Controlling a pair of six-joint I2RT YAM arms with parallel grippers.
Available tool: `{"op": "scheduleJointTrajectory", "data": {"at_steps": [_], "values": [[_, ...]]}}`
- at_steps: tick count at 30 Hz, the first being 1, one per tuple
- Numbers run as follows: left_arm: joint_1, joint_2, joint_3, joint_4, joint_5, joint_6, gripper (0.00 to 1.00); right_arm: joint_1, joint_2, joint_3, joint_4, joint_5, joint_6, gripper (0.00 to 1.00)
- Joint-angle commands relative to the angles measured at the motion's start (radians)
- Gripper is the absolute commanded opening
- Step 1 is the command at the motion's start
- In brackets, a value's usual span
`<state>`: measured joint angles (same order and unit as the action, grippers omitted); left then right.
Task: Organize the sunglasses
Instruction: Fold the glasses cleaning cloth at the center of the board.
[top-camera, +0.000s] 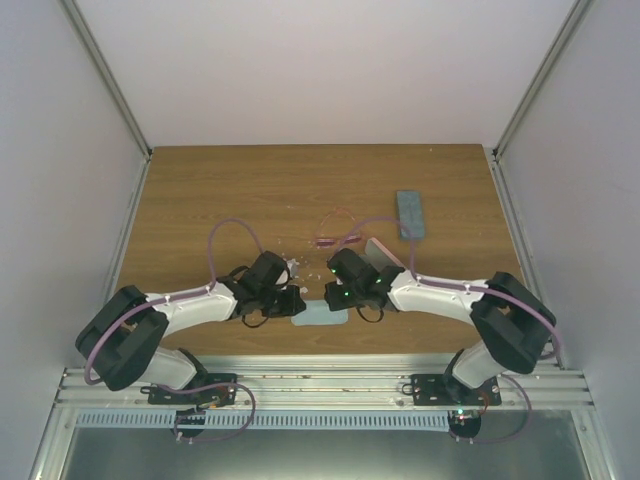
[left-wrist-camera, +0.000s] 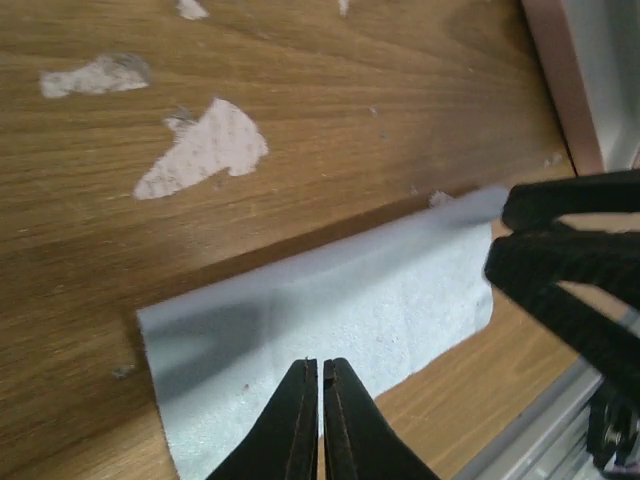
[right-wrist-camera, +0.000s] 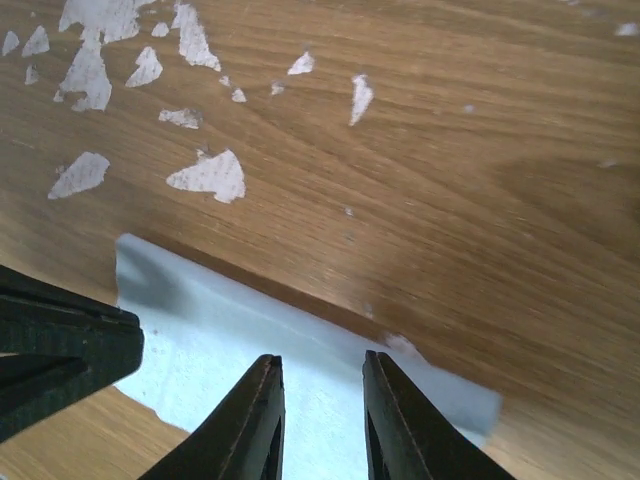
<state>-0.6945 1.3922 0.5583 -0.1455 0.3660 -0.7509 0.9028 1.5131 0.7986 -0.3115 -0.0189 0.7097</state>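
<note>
The pink sunglasses (top-camera: 335, 228) lie untouched on the tabletop (top-camera: 200, 200) beyond both arms; the dark pair we cannot find. Both hands are at the cloth (left-wrist-camera: 350, 290), probably to straighten it first: left hand (left-wrist-camera: 321, 368) closed over it, right hand (right-wrist-camera: 321, 360) slightly open.

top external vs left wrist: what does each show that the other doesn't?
Only top external: the pink sunglasses and the blue-grey case farther back on the table, plus both arms whole.
Only left wrist: a close look at the left gripper, which is shut with its tips over the cloth. The cloth's far edge curls up.
Both: the cloth, the right gripper at its other end, and the pink case, which shows only as an edge in the wrist view.
</note>
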Motion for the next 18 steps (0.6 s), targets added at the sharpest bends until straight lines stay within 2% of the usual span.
{"op": "scheduleJointTrajectory", "data": {"at_steps": [1, 8, 18], "values": [[-0.007, 0.015, 0.008, 0.038, -0.088, -0.060, 0.06, 0.013, 0.078, 0.019, 0.089, -0.072, -0.009, 0.22], [-0.011, 0.094, 0.006, 0.035, -0.132, -0.079, 0.04, 0.013, 0.117, 0.002, 0.108, -0.076, 0.015, 0.20], [-0.020, 0.090, 0.015, -0.040, -0.195, -0.068, 0.05, 0.013, 0.128, 0.000, -0.080, 0.184, 0.067, 0.21]]}}
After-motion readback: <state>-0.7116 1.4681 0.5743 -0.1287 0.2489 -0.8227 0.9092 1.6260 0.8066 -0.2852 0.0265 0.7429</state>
